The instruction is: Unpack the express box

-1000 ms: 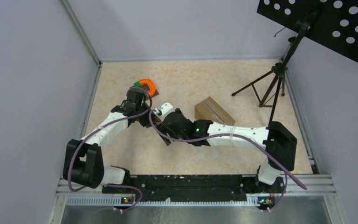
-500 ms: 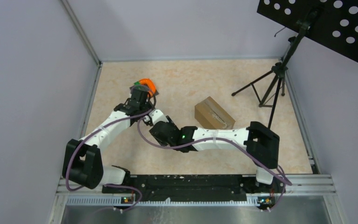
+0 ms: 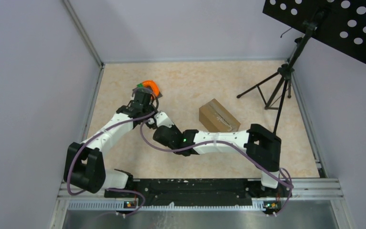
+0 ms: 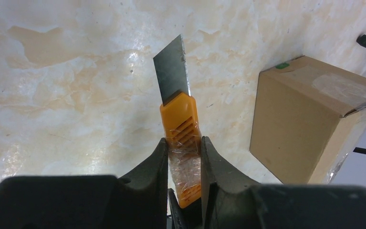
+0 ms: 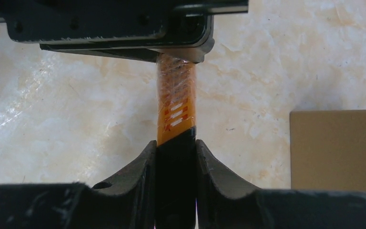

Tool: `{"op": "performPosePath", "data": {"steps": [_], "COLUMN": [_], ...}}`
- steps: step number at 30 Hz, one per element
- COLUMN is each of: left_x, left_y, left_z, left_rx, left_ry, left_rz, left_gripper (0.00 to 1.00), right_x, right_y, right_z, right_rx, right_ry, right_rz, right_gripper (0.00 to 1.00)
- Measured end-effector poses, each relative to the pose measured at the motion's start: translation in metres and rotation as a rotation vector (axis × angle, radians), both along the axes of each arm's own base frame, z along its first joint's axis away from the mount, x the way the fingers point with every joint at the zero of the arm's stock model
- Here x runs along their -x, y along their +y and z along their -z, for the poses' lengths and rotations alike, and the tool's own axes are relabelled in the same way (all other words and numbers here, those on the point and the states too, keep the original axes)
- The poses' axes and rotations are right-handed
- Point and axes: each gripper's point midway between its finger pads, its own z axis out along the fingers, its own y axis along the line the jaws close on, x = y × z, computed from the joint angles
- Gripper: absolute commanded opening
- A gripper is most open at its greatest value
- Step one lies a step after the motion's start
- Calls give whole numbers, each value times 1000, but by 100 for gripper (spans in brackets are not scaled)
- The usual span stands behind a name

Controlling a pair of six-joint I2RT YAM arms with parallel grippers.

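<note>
Your beige marbled desk (image 3: 190,78) carries the express box (image 3: 218,117) right of centre, and a black tripod stand (image 3: 270,91) near its far right corner.

The overhead camera sits high behind my bases and looks down over the whole bench (image 3: 248,86) from far off. My left wrist camera peers forward along my left jaws, close to the bench, with the knife (image 4: 180,114) dead ahead. My right wrist camera looks along my right jaws at that same knife from its other end, equally near. All three catch the box (image 3: 219,117).
</note>
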Motion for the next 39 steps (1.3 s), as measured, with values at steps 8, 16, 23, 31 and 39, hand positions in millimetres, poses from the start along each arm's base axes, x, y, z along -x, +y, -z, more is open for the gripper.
{"op": "performPosePath", "data": {"steps": [8, 16, 23, 31, 39], "left_x": [-4, -33, -51, -39, -18], "left_y": [-4, -9, -5, -18, -29], "left_z": [-10, -59, -115, -192, -213], "left_rx": [-5, 68, 181, 350, 527], "left_ry": [-47, -208, -399, -683, -793], "left_rz": [68, 143, 206, 329, 402], "left_gripper": [86, 98, 98, 98, 98], "right_x": [1, -24, -43, -44, -43], "right_y": [-1, -22, -47, -58, -58], "right_z": [-4, -69, -113, -154, -209], "right_rx": [-31, -312, -580, -889, -1176], "right_ry": [61, 199, 347, 554, 673], "right_rz": [-28, -41, -58, -120, -205], "right_gripper": [0, 0, 0, 0, 0]}}
